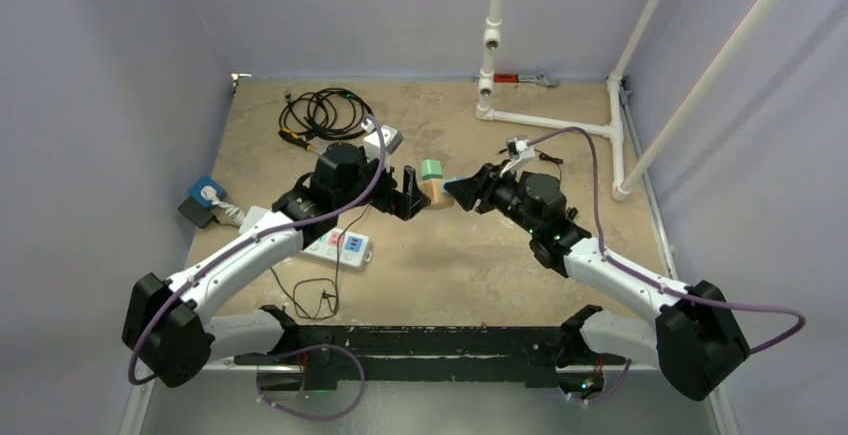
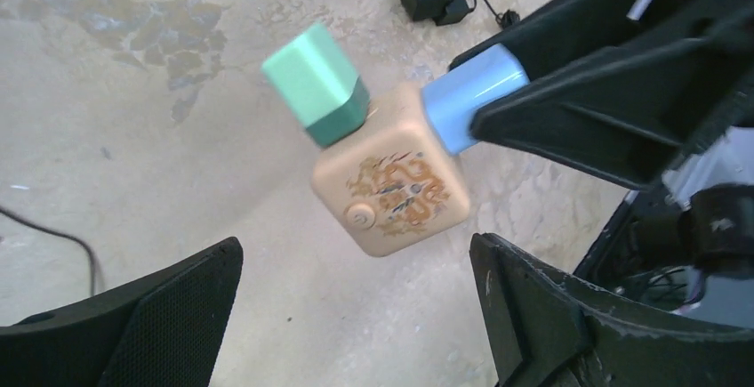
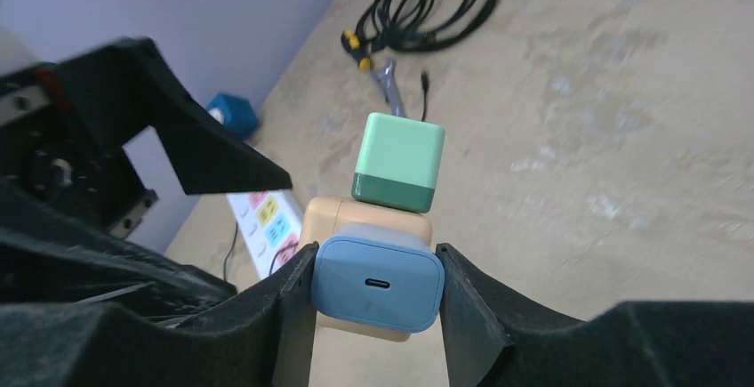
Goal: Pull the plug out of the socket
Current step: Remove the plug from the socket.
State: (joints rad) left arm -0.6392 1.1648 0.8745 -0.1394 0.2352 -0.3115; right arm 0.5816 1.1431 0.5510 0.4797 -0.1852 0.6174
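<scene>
A: Blue plug [image 3: 377, 287]?
B: Clamped in the right pincer [image 3: 374, 267], seated at 2 o'clock on the tan socket cube [image 2: 391, 193] in the left-wrist view; green plug [image 2: 316, 84] at 11 o'clock.
A: Left pincer [image 2: 356, 253]?
B: Jaws wide apart, flanking the cube without touching, mid-table [image 1: 480, 255].

From above I saw my left gripper [image 1: 413, 196] just left of the tan socket cube [image 1: 437, 193], with a green plug [image 1: 432, 169] on the cube's far side. My right gripper [image 1: 458, 189] met the cube from the right, a sliver of blue plug [image 1: 450, 182] at its tips.
</scene>
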